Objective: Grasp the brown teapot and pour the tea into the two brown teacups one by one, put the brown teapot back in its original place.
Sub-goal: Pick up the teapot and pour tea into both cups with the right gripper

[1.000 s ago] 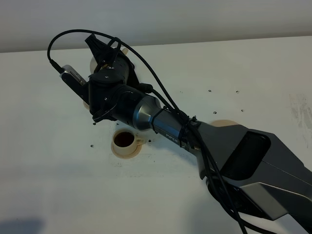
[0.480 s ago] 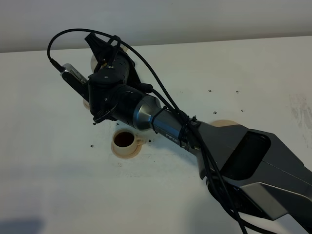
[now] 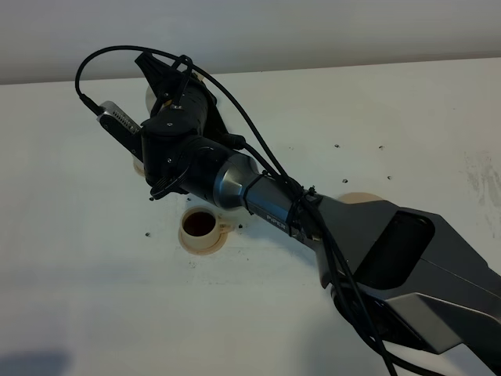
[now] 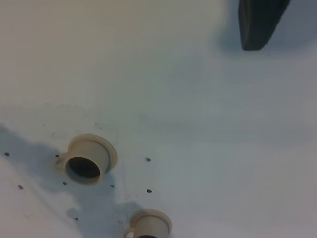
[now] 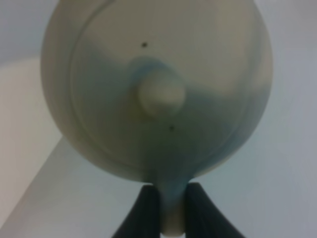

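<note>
The right wrist view looks down on the brown teapot (image 5: 156, 94), its knobbed lid facing the camera. My right gripper (image 5: 167, 198) is shut on its loop handle. From above, that gripper (image 3: 168, 88) is reached across to the far left and hides most of the teapot (image 3: 150, 100). One brown teacup (image 3: 200, 225) holds dark tea on its saucer, just in front of the arm. Only a pale sliver of the other teacup (image 3: 138, 166) shows under the wrist. The left wrist view shows both cups (image 4: 86, 159) (image 4: 148, 225). The original place (image 3: 358, 197) peeks out behind the forearm.
The white table (image 3: 94, 298) carries small dark specks and screw holes (image 3: 337, 146). The right arm's forearm and base (image 3: 407, 266) cross the table's middle and right. One dark finger (image 4: 260, 22) of my left gripper shows high above the cups.
</note>
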Controlling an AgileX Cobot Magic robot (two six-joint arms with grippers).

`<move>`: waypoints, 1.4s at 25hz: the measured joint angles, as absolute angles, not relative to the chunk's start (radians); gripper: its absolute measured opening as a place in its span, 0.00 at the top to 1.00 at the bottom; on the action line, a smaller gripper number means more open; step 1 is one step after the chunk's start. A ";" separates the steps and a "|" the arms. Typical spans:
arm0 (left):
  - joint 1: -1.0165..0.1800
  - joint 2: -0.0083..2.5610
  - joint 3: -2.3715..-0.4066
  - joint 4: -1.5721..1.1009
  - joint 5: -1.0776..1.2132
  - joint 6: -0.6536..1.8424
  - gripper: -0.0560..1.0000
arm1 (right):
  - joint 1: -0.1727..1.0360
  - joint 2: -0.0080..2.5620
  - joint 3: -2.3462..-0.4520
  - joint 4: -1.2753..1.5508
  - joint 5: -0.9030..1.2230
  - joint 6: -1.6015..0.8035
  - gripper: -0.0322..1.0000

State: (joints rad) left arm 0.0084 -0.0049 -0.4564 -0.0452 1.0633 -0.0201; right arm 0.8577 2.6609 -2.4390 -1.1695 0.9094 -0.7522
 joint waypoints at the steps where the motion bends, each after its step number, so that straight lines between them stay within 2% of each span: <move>1: 0.008 -0.005 -0.456 -0.045 1.063 -0.020 0.43 | 0.858 2.661 -2.439 -1.175 0.909 -0.752 0.86; 35: 0.008 -0.005 -0.456 -0.045 1.063 -0.020 0.43 | 0.858 2.661 -2.439 -1.250 0.882 -0.765 0.86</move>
State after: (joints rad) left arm 0.0084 -0.0049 -0.4564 -0.0452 1.0633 -0.0201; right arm 0.8577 2.6609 -2.4390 -1.2501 0.8819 -0.7654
